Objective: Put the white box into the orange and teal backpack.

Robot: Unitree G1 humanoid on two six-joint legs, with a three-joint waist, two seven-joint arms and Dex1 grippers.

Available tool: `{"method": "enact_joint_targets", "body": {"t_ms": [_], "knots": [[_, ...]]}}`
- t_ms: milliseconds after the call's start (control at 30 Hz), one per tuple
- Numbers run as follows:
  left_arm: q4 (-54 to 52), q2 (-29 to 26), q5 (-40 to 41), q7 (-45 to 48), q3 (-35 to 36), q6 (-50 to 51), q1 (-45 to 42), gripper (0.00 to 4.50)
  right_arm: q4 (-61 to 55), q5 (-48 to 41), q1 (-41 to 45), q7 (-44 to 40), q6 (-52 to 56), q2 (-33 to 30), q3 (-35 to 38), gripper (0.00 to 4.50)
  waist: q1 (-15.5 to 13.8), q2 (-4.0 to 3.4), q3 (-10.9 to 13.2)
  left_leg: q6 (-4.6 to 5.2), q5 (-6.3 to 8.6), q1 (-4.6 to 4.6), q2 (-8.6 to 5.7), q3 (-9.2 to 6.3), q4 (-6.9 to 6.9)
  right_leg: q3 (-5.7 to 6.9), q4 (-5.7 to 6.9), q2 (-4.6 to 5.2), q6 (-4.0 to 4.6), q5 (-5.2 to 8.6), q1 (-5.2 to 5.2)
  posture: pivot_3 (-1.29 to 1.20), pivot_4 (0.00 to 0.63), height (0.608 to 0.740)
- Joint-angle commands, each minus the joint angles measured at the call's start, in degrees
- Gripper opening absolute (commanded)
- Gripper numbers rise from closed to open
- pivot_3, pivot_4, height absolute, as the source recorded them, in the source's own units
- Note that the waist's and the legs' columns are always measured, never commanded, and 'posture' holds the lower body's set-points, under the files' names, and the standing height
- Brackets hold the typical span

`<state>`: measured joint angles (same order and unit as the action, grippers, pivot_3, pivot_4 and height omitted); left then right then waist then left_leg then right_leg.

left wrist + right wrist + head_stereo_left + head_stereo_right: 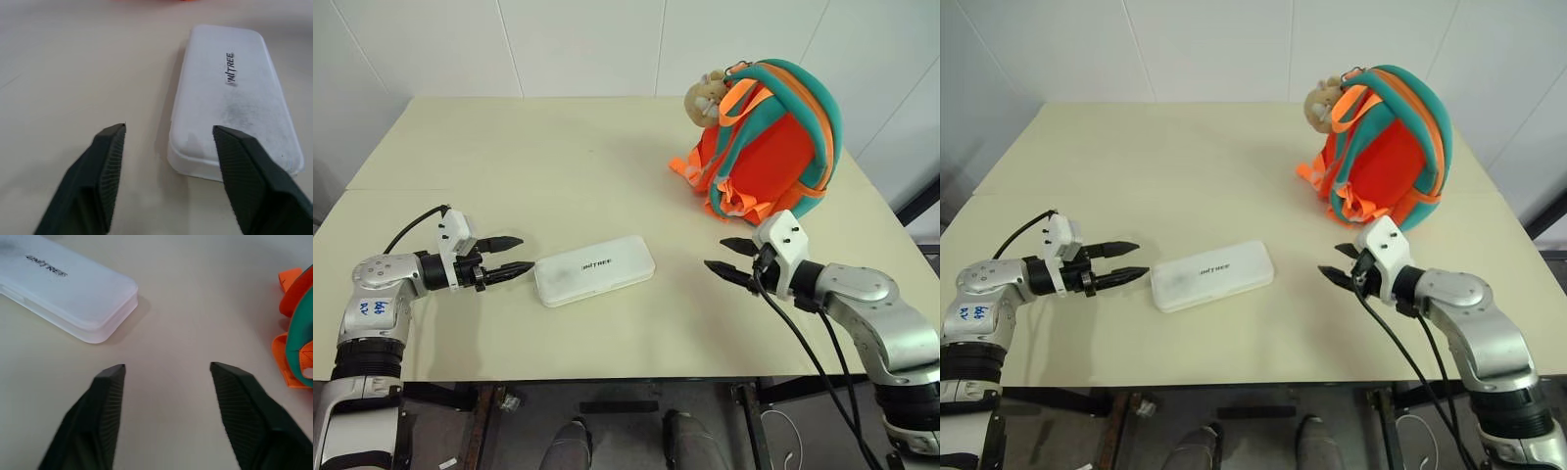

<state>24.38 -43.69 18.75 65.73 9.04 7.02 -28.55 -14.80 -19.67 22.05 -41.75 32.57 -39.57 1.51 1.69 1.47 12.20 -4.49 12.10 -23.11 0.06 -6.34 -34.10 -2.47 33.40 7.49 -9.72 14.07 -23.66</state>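
While a cream table (558,157) is spreading across the scene, the orange and teal backpack (773,137) is standing upright at two o'clock, a tan plush toy (705,98) clinging to its top. At centre, the white box (594,269) is lying flat, well apart from the bag. At nine o'clock the left gripper (512,257) is hovering just beside the box's end, fingers apart and empty. At four o'clock the right gripper (729,259) is pointing toward the box, fingers likewise apart, gripping nothing.
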Motion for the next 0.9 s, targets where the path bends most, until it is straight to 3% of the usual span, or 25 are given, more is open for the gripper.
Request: {"method": "enact_joint_targets", "body": {"t_ms": [33, 167, 233, 567, 900], "knots": [[-3.56, -2.06, 0.25, -1.51, 0.4, 5.76, 0.48, 1.7, 1.28, 2.05, 2.49, 0.87, -2.95, 0.9, -0.57, 1.22, -0.05, 0.0, 0.0, 0.0, 0.0, 0.0, 0.0, 0.0, 0.0, 0.0, 0.0, 0.0, 0.01, 0.0, 0.0, 0.0, 0.15, 0.74], [-7.74, -3.9, 1.45, -0.12, -0.54, 13.79, 2.0, 0.48, 7.07, 4.87, 3.17, 0.23, -7.22, 1.93, -2.24, 0.01, -0.04, 0.0, 0.0, 0.0, 0.0, -0.01, 0.0, -0.01, 0.0, 0.01, 0.01, -0.01, 0.02, 0.01, 0.0, 0.0, 0.15, 0.74], [-9.13, -4.11, 2.62, 1.25, -1.25, 17.83, 2.79, 0.03, 11.42, 6.55, 4.35, 1.21, -9.5, 3.7, -3.25, 0.0, -0.05, 0.0, 0.0, -0.01, 0.0, -0.01, 0.0, -0.01, 0.02, 0.01, 0.0, 0.0, 0.02, 0.01, 0.0, 0.0, 0.15, 0.74], [-15.53, -3.61, 2.17, -5.16, -3.01, 30.0, 6.72, 0.03, 29.32, 13.98, 14.12, 4.07, -13.79, 11.85, -8.45, 0.0, 0.42, -0.01, 0.01, -0.02, -0.02, 0.05, 0.02, -0.02, 0.02, -0.01, 0.17, -0.04, 0.05, 0.04, -0.06, 0.0, 0.15, 0.74], [-11.53, 1.13, 0.92, -8.95, -2.51, 21.72, 4.97, 0.03, 32.51, 15.28, 17.38, 0.59, -12.96, 16.44, -11.12, 0.0, 0.04, -0.02, 0.01, -0.04, -0.03, 0.06, 0.01, -0.02, 0.03, -0.01, 0.2, -0.03, 0.03, 0.03, -0.05, 0.0, 0.15, 0.74]]}}
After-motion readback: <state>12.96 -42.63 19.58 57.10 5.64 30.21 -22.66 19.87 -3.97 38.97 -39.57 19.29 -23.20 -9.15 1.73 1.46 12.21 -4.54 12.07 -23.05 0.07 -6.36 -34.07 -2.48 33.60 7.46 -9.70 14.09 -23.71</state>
